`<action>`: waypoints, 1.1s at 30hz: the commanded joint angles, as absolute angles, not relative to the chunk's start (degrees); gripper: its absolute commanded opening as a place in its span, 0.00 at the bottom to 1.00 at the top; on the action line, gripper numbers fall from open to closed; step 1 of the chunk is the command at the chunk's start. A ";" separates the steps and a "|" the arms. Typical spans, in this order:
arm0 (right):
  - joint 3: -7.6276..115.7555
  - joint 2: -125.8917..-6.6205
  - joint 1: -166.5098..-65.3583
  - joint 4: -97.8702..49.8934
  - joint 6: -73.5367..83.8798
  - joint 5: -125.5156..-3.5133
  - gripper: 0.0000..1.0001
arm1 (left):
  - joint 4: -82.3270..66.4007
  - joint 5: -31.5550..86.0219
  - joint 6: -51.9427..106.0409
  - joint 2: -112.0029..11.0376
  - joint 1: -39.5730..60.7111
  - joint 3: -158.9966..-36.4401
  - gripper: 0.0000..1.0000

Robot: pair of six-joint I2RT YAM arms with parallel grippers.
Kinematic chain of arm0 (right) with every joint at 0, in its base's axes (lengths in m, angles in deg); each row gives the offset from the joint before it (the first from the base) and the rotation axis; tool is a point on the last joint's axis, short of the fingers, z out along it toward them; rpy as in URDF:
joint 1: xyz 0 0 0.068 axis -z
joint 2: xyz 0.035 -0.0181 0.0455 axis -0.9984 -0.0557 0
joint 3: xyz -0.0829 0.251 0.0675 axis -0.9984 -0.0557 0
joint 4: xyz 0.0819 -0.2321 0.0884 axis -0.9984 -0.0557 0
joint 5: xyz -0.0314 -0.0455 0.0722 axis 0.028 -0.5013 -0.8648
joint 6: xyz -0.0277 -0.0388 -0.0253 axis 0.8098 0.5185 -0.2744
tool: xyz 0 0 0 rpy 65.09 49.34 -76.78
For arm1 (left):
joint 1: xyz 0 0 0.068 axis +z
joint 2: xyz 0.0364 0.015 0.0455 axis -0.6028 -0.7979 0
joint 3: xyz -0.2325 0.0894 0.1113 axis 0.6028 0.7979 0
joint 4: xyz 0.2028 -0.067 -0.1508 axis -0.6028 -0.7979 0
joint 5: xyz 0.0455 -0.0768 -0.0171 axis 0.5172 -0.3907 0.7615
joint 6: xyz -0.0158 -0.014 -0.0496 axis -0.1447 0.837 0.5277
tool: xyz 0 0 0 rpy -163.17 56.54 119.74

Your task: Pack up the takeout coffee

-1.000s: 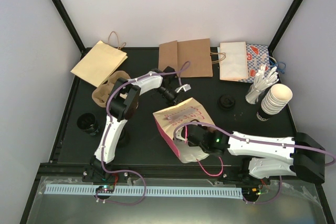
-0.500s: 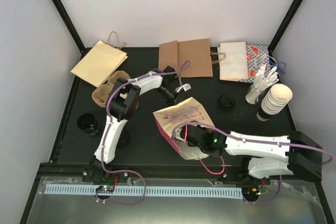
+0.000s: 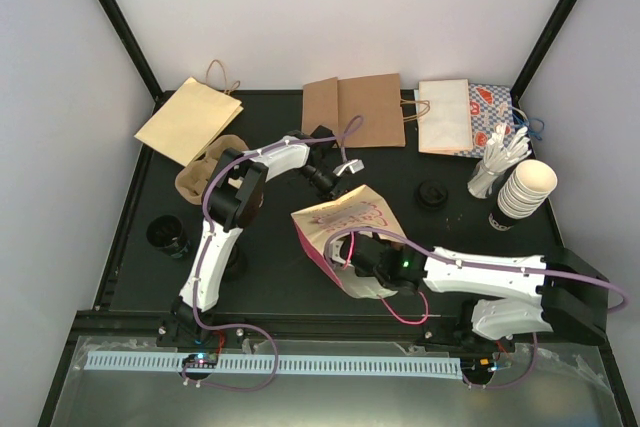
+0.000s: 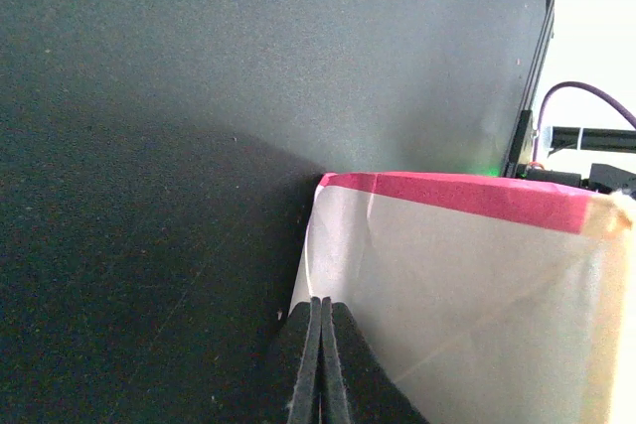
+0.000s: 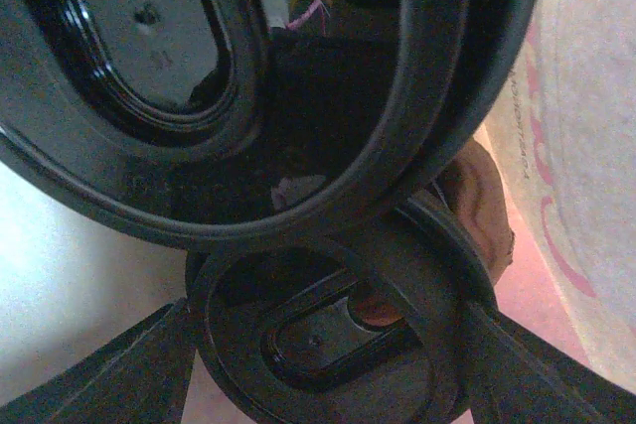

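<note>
— At the centre of the top view we see the pink-printed paper bag (image 3: 345, 222) propped up, its mouth facing the lower right. What is against its bottom?

— Our left gripper (image 3: 333, 179). Its jaws are pressed flat together against the outside of the bag's closed bottom, and in the left wrist view the pink band runs just beside them.

— And our right gripper (image 3: 362, 257)?

— Its head is inside the bag's mouth. In the right wrist view its fingers (image 5: 119, 374) stand wide on either side of the lower black lid (image 5: 318, 345). The upper black lid (image 5: 149, 47) crowds the top of the frame. Whether the fingers press on the lower one, we cannot tell.

— Where is the takeout coffee?

— We cannot pick out its white wall. Only those two lids show, within the bag.

— Room to move?

— Bare black table (image 3: 270, 267) lies left of the bag and toward the lower edge. At the right, a loose lid (image 3: 432, 194) and the stack of cream cups (image 3: 527, 187) sit near the table's edge. Flat brown bags (image 3: 355, 112) line the top edge.
</note>
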State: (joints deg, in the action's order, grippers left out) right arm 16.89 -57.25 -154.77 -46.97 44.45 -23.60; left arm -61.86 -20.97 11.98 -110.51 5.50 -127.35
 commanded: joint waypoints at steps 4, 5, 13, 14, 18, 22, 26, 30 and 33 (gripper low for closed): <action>16.22 -62.36 -152.99 -50.46 42.57 -27.03 0.73 | -65.50 -27.35 10.81 -108.93 3.23 -126.91 0.01; 16.27 -62.89 -152.98 -50.51 42.45 -27.07 0.73 | -65.45 -27.35 10.77 -109.00 3.21 -126.93 0.02; 17.54 -65.85 -152.99 -50.69 40.56 -28.13 0.71 | -65.22 -27.33 10.83 -109.09 3.19 -126.81 0.01; 17.91 -65.74 -152.99 -51.17 40.43 -28.13 0.71 | -65.30 -27.27 10.91 -109.01 3.19 -126.80 0.02; 20.66 -62.85 -152.99 -54.64 39.79 -28.54 0.77 | -64.59 -26.94 12.01 -108.78 3.41 -126.82 0.01; 25.56 -59.97 -152.99 -62.33 38.29 -33.18 0.99 | -63.05 -26.07 14.40 -108.43 3.85 -126.96 0.11; 30.01 -58.49 -152.97 -68.78 37.57 -36.36 1.00 | -61.58 -25.51 16.06 -107.78 4.23 -127.15 0.20; 32.89 -58.20 -152.98 -72.78 36.96 -36.41 1.00 | -61.14 -24.35 17.05 -107.30 4.41 -127.46 0.29; 35.44 -58.26 -152.98 -75.50 36.60 -37.32 1.00 | -61.20 -23.40 17.31 -106.64 4.61 -127.33 0.38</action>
State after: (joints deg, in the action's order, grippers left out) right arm 32.10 -58.80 -153.46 -69.52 37.94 -34.72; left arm -60.61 -21.37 16.05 -110.40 5.43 -126.98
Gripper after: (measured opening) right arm 0.999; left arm 0.334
